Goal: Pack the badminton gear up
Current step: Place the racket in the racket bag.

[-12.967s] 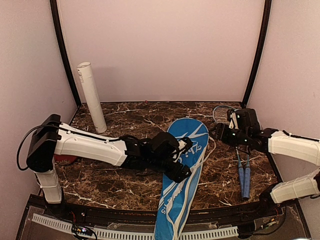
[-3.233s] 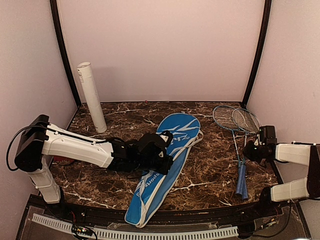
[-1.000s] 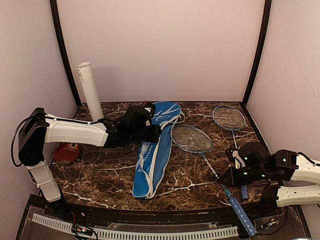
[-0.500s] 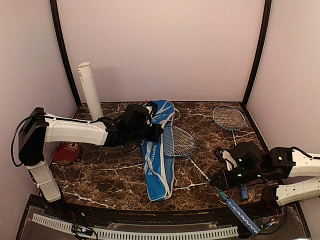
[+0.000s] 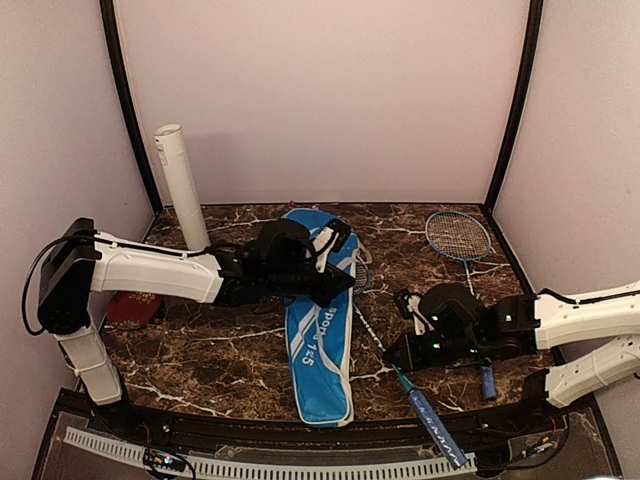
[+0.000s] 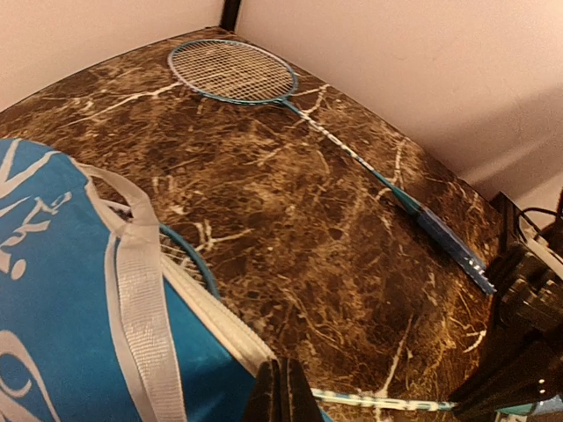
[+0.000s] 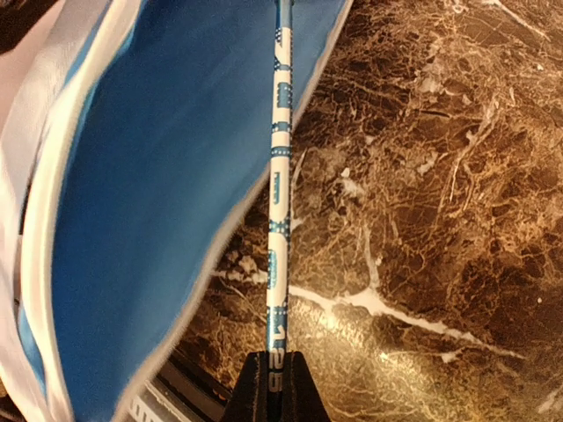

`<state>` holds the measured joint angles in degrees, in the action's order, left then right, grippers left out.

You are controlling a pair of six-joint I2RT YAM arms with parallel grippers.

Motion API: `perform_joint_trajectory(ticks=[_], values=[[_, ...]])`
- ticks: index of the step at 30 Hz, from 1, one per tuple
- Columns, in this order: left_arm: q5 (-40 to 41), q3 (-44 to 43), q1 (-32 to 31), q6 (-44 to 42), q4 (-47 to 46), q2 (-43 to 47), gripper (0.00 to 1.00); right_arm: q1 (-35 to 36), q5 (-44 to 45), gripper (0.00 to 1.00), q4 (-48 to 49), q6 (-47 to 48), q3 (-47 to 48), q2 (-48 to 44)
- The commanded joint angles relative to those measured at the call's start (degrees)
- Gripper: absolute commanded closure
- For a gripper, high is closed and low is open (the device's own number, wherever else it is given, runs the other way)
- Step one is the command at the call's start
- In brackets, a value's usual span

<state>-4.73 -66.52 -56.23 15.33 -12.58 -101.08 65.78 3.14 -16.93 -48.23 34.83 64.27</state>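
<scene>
Far left, back corner: long white cardboard tube [image 5: 182, 185], propped upright against the wall, untouched. Centre: big blue racket-shaped fabric cover with white lettering [image 5: 320, 345], lying on the brown marble table [image 5: 210, 350], far end raised. Right of it: thin teal racket with a blue handle [image 7: 279, 176], head tucked just under the cover's lifted rim. Far right: second racket [image 5: 458, 237], flat near the wall. No shuttlecocks in view.

Likely trouble: catching the racket's frame on the grey strap [image 6: 141, 290] or white trim if the opening sags; twisting of the thin round shaft in so narrow a grip; pushing the whole cover along instead of sliding inside.

Left gripper [image 6: 279, 391]: pressed together on the cover's rim, arm stretched low and rightward across the table. Right gripper [image 7: 271, 387]: pinching the racket's shaft, arm reaching low and leftward, fingers aimed at the opening.
</scene>
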Motion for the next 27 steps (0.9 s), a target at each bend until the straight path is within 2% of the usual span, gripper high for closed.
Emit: perform_joint_trajectory(ticks=[1,8,17,27], values=[[-7.79,1.90,-1.80,-2.89,-6.40,0.08,1.00,0.48,5.50,1.00,11.90,-2.17,1.93,2.07],[-7.95,2.53,-4.22,-1.35,-7.07,0.00,1.00,-0.13,14.18,1.00,18.28,-3.67,1.60,5.00],[-7.84,3.23,-6.34,0.91,-7.90,-0.07,1.00,-4.39,15.87,1.00,26.33,-4.30,-0.53,9.52],[1.13,3.06,-6.44,9.01,-4.97,-3.16,1.00,-5.50,21.36,1.00,31.47,-7.20,-1.59,12.82]])
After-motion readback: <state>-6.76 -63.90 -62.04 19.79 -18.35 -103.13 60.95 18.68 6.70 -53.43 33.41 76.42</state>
